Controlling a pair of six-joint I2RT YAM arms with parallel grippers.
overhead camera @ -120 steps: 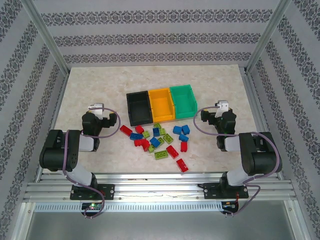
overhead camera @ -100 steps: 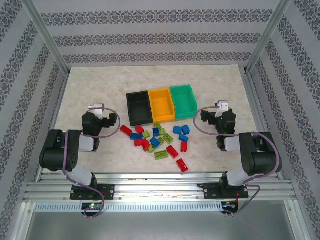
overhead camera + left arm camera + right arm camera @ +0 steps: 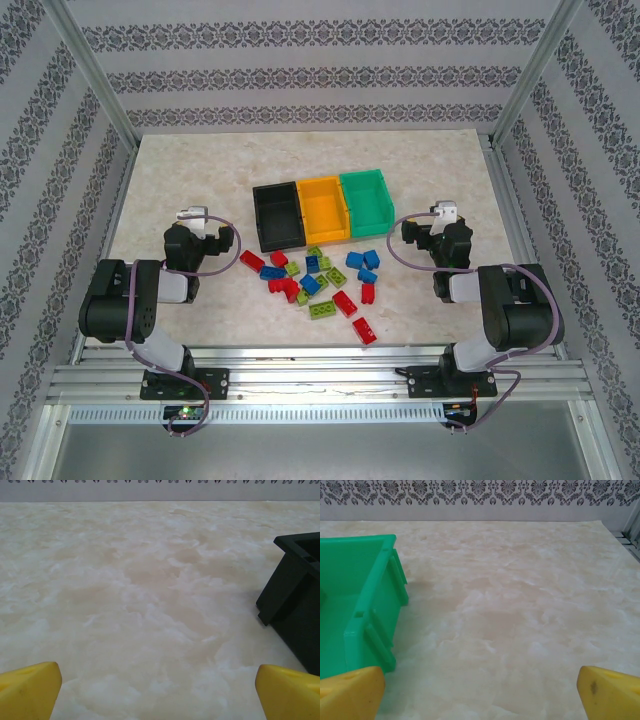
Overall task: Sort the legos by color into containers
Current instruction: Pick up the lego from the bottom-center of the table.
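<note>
Several red, blue and lime green legos [image 3: 318, 282] lie scattered on the table in front of three bins set side by side: a black bin [image 3: 278, 215], an orange-yellow bin [image 3: 323, 207] and a green bin [image 3: 365, 201]. My left gripper [image 3: 207, 232] rests low at the left, open, with bare table between its yellow fingertips [image 3: 30, 690]; the black bin's corner [image 3: 295, 600] stands to its right. My right gripper [image 3: 430, 232] sits low at the right, open and empty, fingertips [image 3: 612, 692] wide apart, beside the green bin's wall [image 3: 365, 615].
The marble-patterned table [image 3: 200, 170] is fenced by metal posts and patterned walls. Open table surface lies behind the bins and to the far left and right. Both arm bases [image 3: 170, 380] sit at the near edge.
</note>
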